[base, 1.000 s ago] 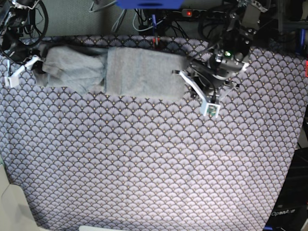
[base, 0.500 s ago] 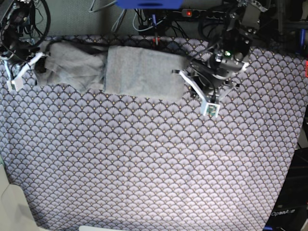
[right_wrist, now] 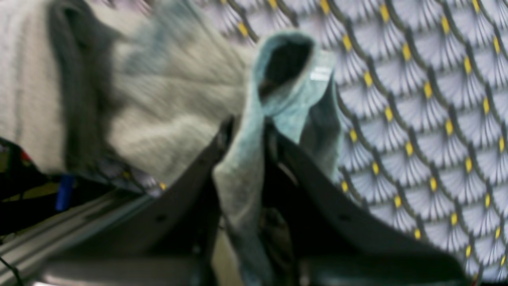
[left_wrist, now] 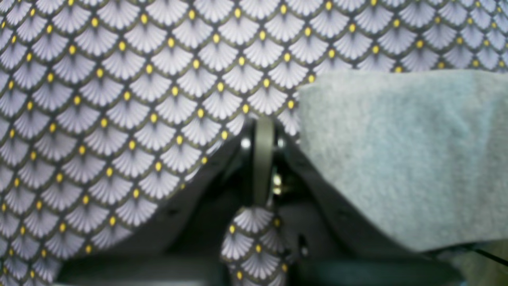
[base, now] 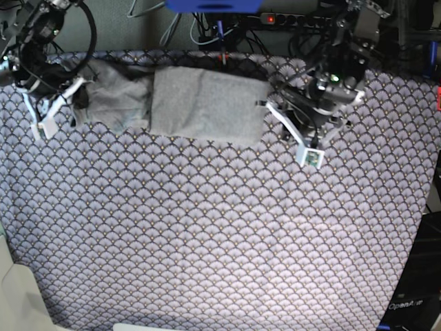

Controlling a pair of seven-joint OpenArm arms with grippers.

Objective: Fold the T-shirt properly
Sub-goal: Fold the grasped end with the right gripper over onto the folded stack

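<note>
The light grey T-shirt (base: 200, 103) lies along the far edge of the table, its right part folded flat and its left end bunched up. In the right wrist view my right gripper (right_wrist: 246, 127) is shut on a raised fold of the T-shirt (right_wrist: 170, 107); in the base view the right gripper (base: 72, 103) is at the shirt's left end. My left gripper (base: 269, 107) is shut, just off the shirt's right edge. The left wrist view shows the left gripper (left_wrist: 264, 131) on the patterned cloth, next to the T-shirt (left_wrist: 397, 159) corner and not holding it.
A purple fan-patterned tablecloth (base: 220, 234) covers the table. Cables and a power strip (base: 275, 19) run behind the far edge, with a blue object (base: 213, 5) above them. The cloth's edge drops off at the right (base: 424, 207).
My right gripper has moved right across the table with the shirt's left end, bunching it toward the folded part. The left arm has shifted slightly right, away from the shirt.
</note>
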